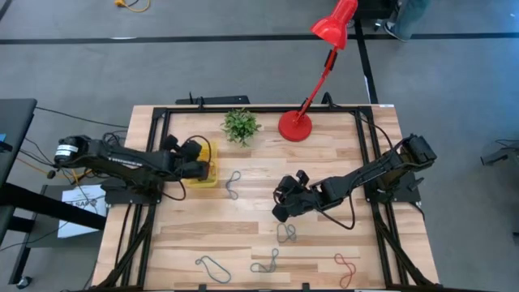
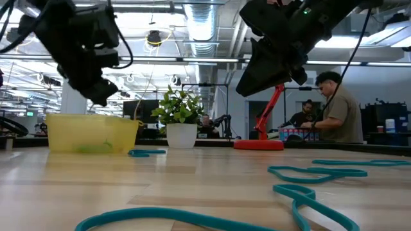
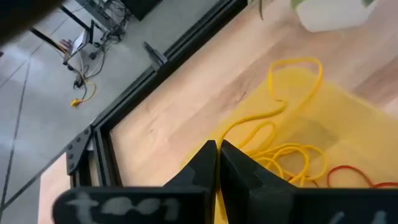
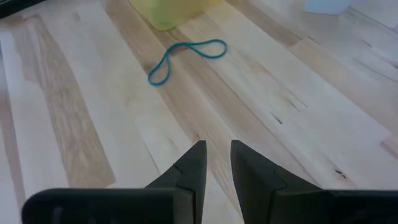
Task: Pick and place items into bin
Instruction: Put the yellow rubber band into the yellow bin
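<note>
So the left claw [image 1: 203, 169] is moving right over the yellow bin [image 1: 204, 180], and its tips look pinched together with a yellow loop between them. The wrist view shows the yellow loop [image 3: 283, 106] hanging from the tips over the bin, with more yellow and a bit of red lying inside, so I'd guess it's hanging there because this is the drop-off spot. The right claw [image 1: 280, 212] sits out over the middle of the counter [image 1: 243, 235], tips only a narrow slit apart and holding nothing. A teal loop [image 4: 184, 56] lies well ahead of it, close to the bin. The low view shows this claw up off the wood, so it's in a carry height, not a grab height. Another loop [image 1: 285, 234] lies just beside that claw, on the side away from the bin, and a few more, including a red loop [image 1: 347, 268], are strung out farther that way near the counter's edge. So plenty still left to move, I reckon.
</note>
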Available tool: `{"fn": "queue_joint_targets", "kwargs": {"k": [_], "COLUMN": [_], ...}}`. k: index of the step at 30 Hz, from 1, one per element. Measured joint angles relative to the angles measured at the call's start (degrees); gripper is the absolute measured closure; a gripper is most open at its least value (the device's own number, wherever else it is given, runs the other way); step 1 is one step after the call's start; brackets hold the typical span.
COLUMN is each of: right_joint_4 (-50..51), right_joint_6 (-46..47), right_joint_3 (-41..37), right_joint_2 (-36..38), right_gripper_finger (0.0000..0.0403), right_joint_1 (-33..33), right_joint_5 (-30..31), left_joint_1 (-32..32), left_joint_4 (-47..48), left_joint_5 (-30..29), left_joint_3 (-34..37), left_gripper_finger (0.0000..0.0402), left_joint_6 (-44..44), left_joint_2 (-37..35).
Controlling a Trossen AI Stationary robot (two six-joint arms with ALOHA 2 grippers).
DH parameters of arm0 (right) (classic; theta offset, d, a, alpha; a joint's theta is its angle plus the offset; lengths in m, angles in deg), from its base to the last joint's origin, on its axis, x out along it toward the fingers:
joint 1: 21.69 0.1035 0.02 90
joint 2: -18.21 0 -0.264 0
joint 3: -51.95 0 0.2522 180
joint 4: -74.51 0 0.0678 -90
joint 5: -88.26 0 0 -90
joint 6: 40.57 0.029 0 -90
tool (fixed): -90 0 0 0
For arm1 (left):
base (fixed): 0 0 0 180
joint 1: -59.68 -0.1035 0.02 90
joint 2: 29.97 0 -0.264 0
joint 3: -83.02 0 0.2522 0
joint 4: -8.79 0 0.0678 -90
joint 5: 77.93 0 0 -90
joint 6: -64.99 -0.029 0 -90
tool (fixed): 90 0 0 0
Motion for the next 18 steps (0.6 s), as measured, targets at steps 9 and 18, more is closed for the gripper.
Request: {"fn": "queue_joint_targets", "kwargs": {"k": [9,18], "right_joint_4": [0.0,0.0], "right_joint_6": [-0.6,-1.0], "right_joint_3": [0.0,0.0], "right_joint_2": [0.0,0.0], "right_gripper_finger": [0.0336,0.0336], "right_joint_1": [-0.3,-0.9], "right_joint_5": [0.0,0.0], "left_joint_1": [0.0,-3.2], "left_joint_4": [-1.2,0.1], "left_joint_5": [-2.4,2.3], "left_joint_3": [3.4,3.4], "left_gripper_finger": [0.0401,0.0401], "left_joint_6": [0.8,3.8], "left_joint_2": [0.0,0.0]}}
